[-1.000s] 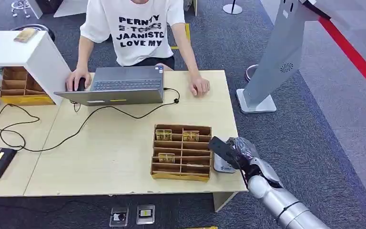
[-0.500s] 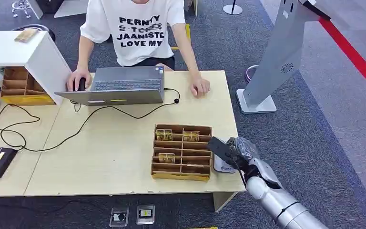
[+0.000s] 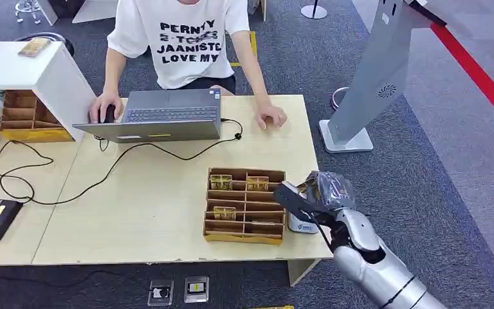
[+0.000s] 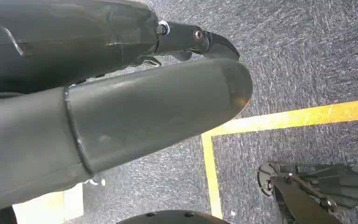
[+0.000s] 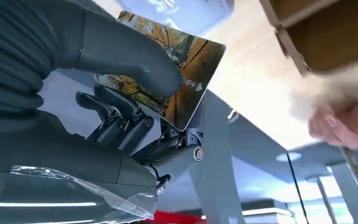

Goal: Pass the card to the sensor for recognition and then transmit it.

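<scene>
Right hand (image 3: 325,193) raised, shirt (image 3: 181,38) "LOVE MY"

Right arm (image 3: 376,270) is silver, smooth and rounded, with dark seams at the joints; right hand (image 3: 321,196) is dark grey with a ribbed cover, thick grey thumb, small screws, and clear plastic wrap.

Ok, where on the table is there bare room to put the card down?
Free: the broad stretch of table left of the divider box, below the black cable, and the strip between the box and the laptop. Crowded: the right edge, where the right hand holds the card over the white sensor.
</scene>
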Motion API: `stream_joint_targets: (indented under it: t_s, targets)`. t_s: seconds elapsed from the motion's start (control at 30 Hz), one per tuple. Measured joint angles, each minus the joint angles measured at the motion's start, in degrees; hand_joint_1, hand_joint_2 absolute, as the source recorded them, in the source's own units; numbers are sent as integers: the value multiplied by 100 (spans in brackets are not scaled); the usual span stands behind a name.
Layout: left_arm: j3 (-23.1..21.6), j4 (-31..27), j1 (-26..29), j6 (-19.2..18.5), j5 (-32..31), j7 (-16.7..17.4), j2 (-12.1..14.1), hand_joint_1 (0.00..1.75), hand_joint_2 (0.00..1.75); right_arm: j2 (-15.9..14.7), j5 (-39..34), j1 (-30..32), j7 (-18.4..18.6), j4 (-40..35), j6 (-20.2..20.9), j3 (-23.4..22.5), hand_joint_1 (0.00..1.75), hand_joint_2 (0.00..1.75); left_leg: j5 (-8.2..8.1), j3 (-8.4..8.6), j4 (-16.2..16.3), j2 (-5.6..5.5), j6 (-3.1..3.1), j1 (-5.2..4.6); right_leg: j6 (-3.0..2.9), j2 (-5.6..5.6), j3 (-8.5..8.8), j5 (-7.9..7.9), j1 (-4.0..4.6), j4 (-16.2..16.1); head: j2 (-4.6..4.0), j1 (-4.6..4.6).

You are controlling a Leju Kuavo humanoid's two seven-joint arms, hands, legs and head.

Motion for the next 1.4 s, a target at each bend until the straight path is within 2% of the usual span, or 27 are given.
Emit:
stream_joint_targets:
  t_s: [0.5,0.8,1.03,1.4]
  targets:
    - [2,0,1,-11,-70,-46,0,0,0,-199,687,262,120,-1568,50,-324,175,175,0,-3,0,0,0,0,0,-1,-2,0,0,0,0,0]
    - [0,0,-1,-66,-146,-48,0,0,0,-144,759,262,-203,-2022,166,-352,175,175,0,-5,0,-1,0,0,0,-2,-1,0,0,0,0,0]
    - [0,0,-8,-72,-208,-57,-2,0,0,121,568,5,-651,-2029,271,-286,175,175,0,-10,0,-1,0,0,0,-2,-2,0,0,2,0,0]
    - [-2,0,-39,-70,-302,-57,-15,0,0,894,151,-1068,-1265,-1330,330,140,175,175,2,-12,-1,-2,-1,2,0,-6,-4,0,2,3,0,0]
